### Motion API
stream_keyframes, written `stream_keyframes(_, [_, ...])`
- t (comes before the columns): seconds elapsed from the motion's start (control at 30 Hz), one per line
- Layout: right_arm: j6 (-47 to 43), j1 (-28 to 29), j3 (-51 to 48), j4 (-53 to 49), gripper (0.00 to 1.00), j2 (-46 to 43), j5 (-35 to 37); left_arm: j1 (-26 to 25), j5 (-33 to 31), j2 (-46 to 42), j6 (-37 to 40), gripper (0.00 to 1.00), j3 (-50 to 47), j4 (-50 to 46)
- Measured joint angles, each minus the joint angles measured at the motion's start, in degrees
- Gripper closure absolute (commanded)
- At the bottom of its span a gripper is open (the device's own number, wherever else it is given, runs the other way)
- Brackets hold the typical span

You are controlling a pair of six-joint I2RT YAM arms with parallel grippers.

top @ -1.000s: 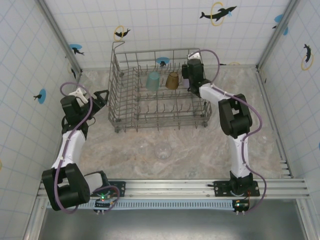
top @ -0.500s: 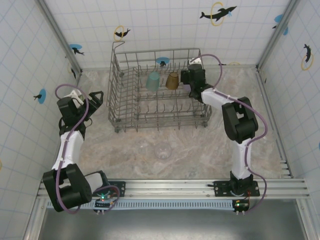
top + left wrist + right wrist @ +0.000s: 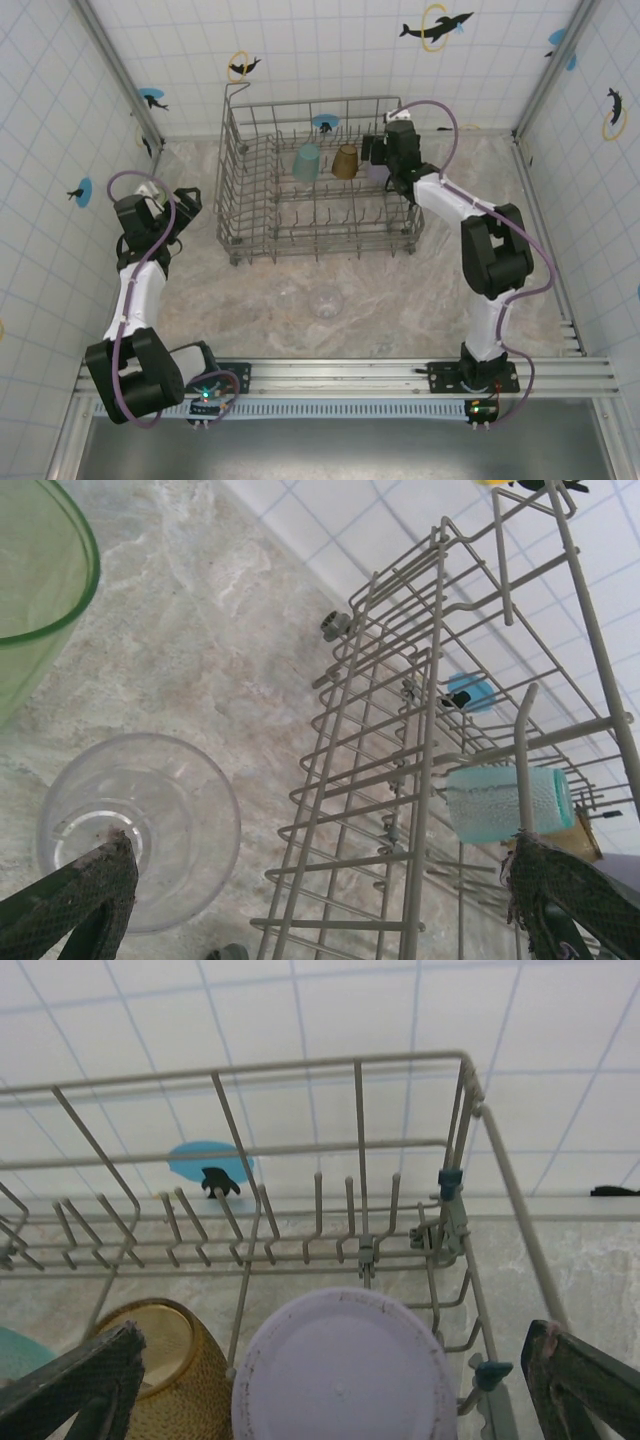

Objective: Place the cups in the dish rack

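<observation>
Standing upside down near the back right corner of the dish rack (image 3: 232,185), a lavender cup (image 3: 345,1370) shows its flat round base to the right wrist camera. Just to its left in the same back row sits an amber-brown cup (image 3: 345,161), and left of that a teal cup (image 3: 306,161), both among the upright tines. The rack is a grey wire basket in the far middle of the table, with a tall wire loop at its back left corner.

The right gripper (image 3: 380,160) hangs over the lavender cup with its jaws spread wide. In the wrist view 1 finger stands on each side of the cup, clear of it, so it grips nothing.

2 clear cups (image 3: 326,300) (image 3: 288,292) sit on the marbled table (image 3: 400,300) in front of the rack, near each other.

The left gripper (image 3: 188,200) is beside the rack's left wall, jaws fully apart and empty. Its wrist camera shows another clear cup (image 3: 140,825) on the table by 1 finger, and the rim of a light green cup (image 3: 35,580) at the upper left.

White tiled walls (image 3: 330,50) with dolphin stickers surround the table.
</observation>
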Motion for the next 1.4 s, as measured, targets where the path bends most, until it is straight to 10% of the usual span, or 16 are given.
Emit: stream_keyframes(1.4, [6.3, 4.9, -24.2, -5.6, 0.0, -30.8, -8.4, 0.1, -17.3, 2.1, 1.5, 0.03, 3.4, -8.2])
